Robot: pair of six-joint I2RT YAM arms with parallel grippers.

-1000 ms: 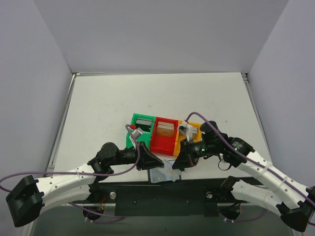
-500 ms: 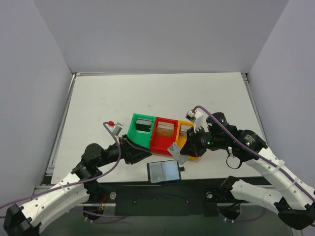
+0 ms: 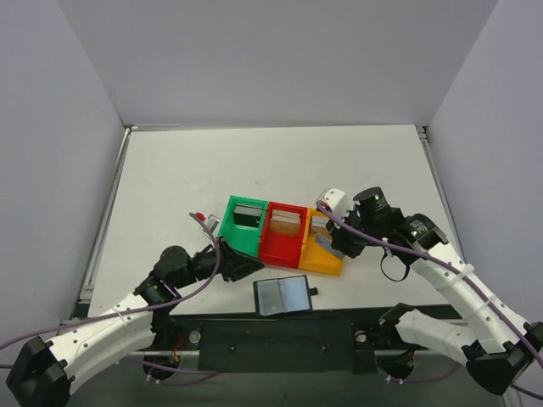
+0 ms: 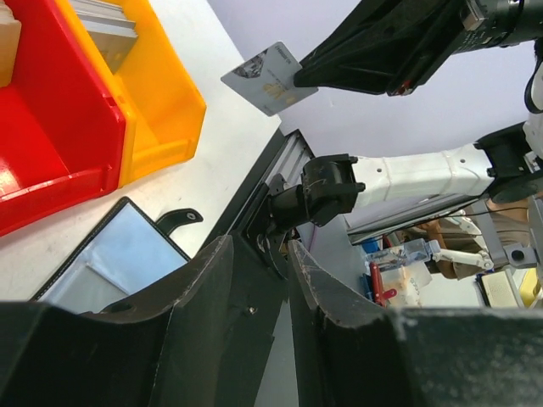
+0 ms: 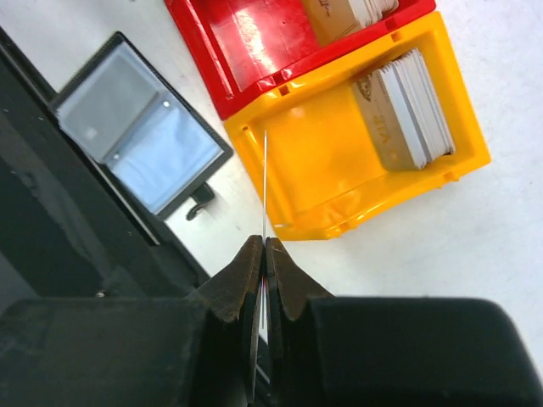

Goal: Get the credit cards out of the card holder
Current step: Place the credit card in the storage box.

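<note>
Card holder: We see the plastic card holder point(image 3: 280, 253), a row of three joined open-top boxes in green, red and orange, standing mid-way across the white table point(image 3: 170, 186).
Cards in the holder: A stack of grey and tan cards point(image 5: 407, 102) stands on edge at the far end of the orange box. Tan cards point(image 5: 344, 13) stand in the red box. One dark-faced card point(image 3: 248, 214) shows in the green box.
Loose item: An open black card wallet with pale blue sleeves point(image 3: 284, 295) lies on the table just in front of the red box, apart from the holder and near the table's front edge.
Obstruction: In the top view the right arm covers the far right corner of the orange box.
Right gripper: The right gripper point(image 5: 265, 254) is pressed together on a thin grey credit card point(image 4: 270, 78). It pinches the card by one edge and holds it in the air over the near end of the orange box.
Right arm pose: It reaches in from the right with a bent elbow, its wrist turned toward the orange box.
Left gripper: The left gripper point(image 4: 259, 280) has its fingers spread with nothing between them. It hovers well above the table, just beside the green box's near corner.
Left arm pose: It reaches in from the near left corner toward the green box.
</note>
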